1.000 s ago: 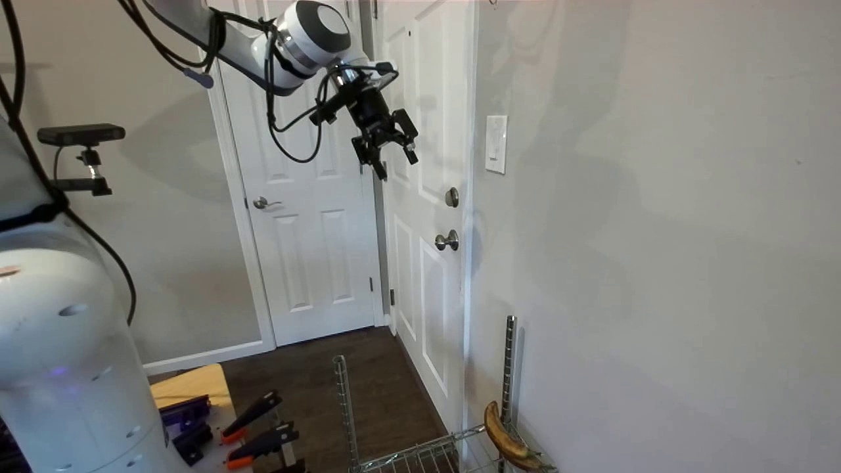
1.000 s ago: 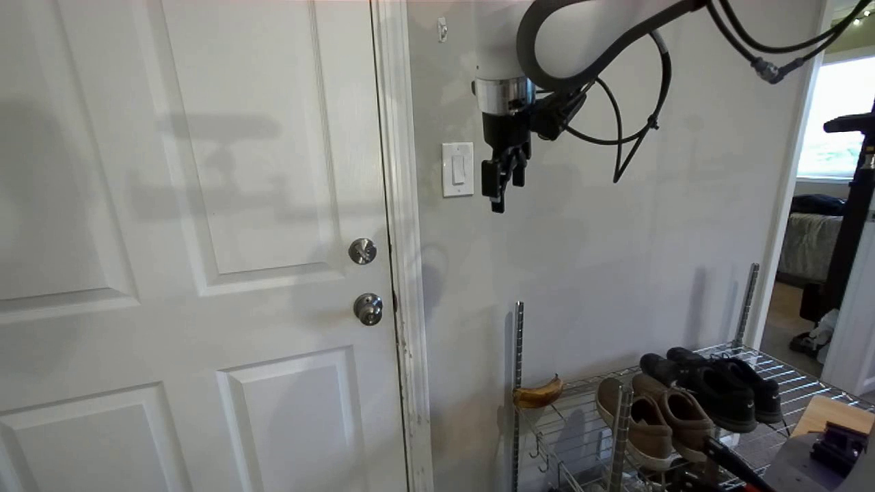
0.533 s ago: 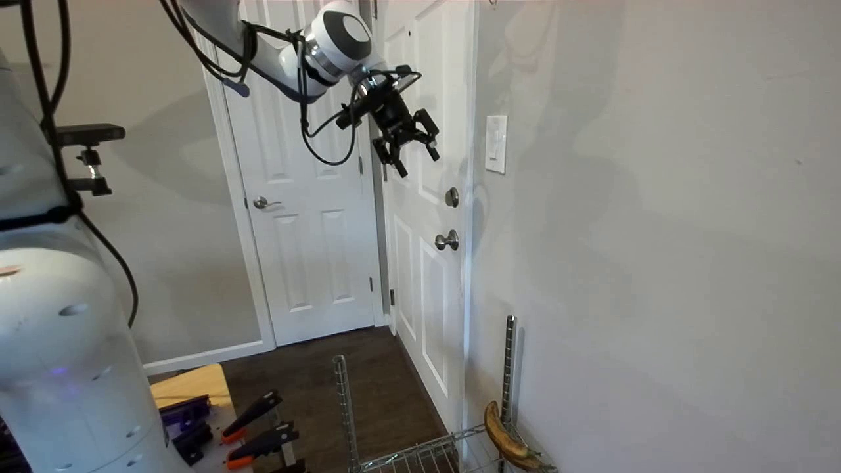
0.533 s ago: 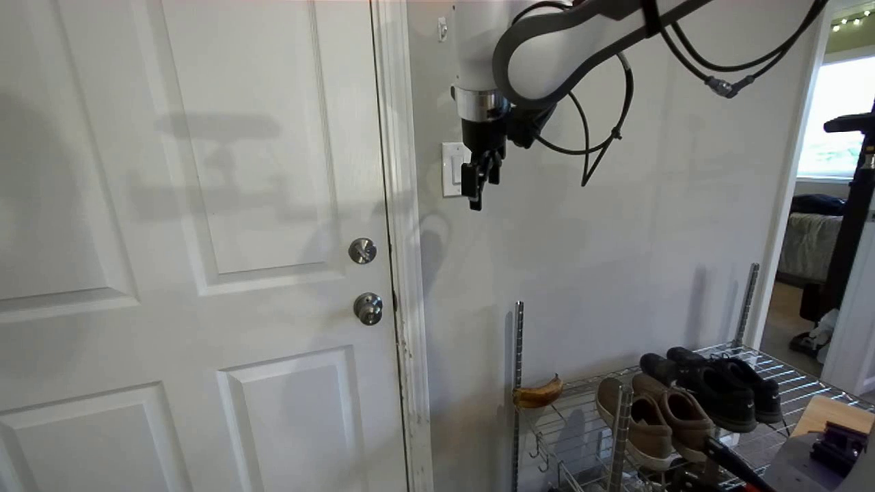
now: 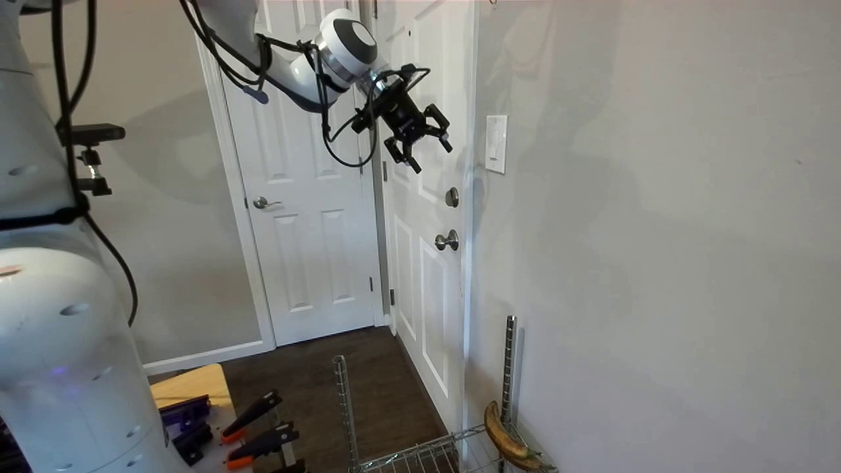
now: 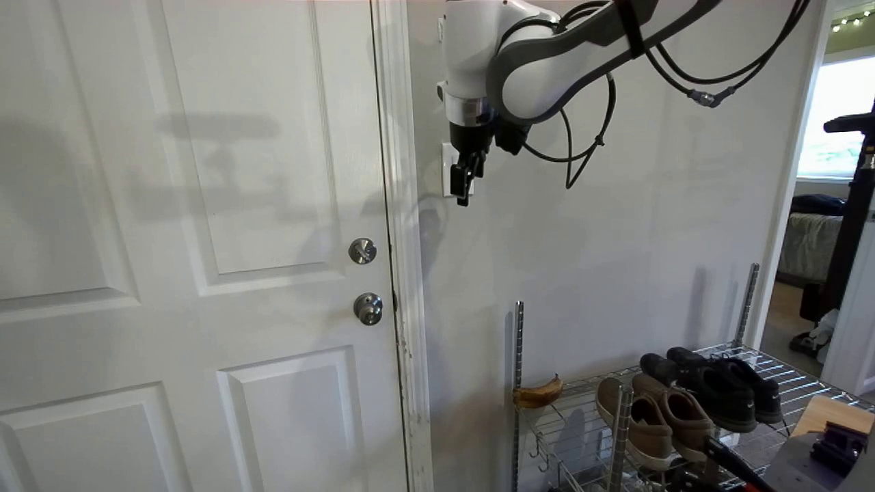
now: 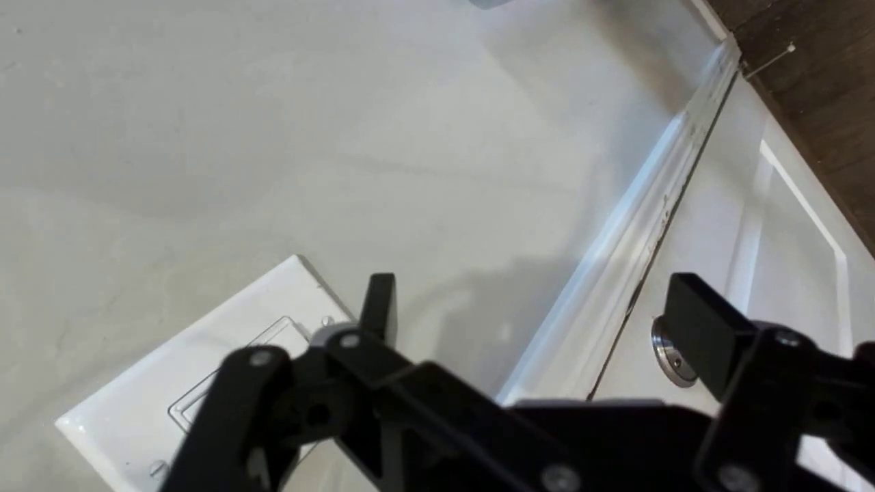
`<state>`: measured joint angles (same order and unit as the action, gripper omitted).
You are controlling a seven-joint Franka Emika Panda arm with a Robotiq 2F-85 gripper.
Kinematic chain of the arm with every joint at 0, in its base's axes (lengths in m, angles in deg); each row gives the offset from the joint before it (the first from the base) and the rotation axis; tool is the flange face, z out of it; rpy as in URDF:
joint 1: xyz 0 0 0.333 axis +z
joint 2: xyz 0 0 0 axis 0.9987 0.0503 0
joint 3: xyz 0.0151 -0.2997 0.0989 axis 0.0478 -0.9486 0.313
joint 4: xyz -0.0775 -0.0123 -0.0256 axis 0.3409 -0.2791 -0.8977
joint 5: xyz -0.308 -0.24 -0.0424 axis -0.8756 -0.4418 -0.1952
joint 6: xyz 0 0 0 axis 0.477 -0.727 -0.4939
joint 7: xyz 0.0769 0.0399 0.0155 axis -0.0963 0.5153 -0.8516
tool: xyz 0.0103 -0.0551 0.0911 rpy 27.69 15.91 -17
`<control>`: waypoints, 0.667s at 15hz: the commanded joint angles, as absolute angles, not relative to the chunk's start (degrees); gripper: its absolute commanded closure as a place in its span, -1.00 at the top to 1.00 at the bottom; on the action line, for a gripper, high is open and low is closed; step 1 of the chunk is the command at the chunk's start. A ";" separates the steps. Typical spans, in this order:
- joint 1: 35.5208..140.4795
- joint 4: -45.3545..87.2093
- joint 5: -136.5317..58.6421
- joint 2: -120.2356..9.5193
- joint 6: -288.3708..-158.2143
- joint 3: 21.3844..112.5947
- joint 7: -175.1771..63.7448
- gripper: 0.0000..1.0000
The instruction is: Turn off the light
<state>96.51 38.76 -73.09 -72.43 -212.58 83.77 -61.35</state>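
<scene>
The light itself is out of view. Its switch is a small white upright plate on the grey wall, fully visible in an exterior view [image 5: 496,144]. In an exterior view my gripper covers much of the switch plate [image 6: 447,167]. In the wrist view the switch plate [image 7: 184,362] lies at the lower left, its lower right part hidden behind a finger linkage. My black gripper [image 5: 433,157] is open and empty, tilted downward and left of the plate, apart from it. It also shows in an exterior view [image 6: 463,195] and in the wrist view [image 7: 535,297], fingers wide apart.
A white door [image 6: 205,328] with a deadbolt [image 6: 362,251] and a round silver doorknob [image 6: 368,309] stands beside the switch. Below is a wire rack [image 6: 518,342] with a banana [image 6: 539,393] and shoes [image 6: 649,430]. Black and orange clamps [image 5: 263,447] lie near the robot base.
My gripper has moved right in an exterior view and left in another, coming to overlap the switch plate there. The forearm has come lower. The fingers stay open.
</scene>
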 commanded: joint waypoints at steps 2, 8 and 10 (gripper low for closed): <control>96.26 39.74 -77.22 -72.09 -218.61 81.91 -60.85 1.00; 97.00 38.63 -75.42 -71.74 -215.99 82.08 -61.28 1.00; 97.00 38.63 -75.42 -71.74 -215.99 82.08 -61.28 1.00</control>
<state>96.61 38.78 -75.50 -71.78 -216.15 82.42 -61.35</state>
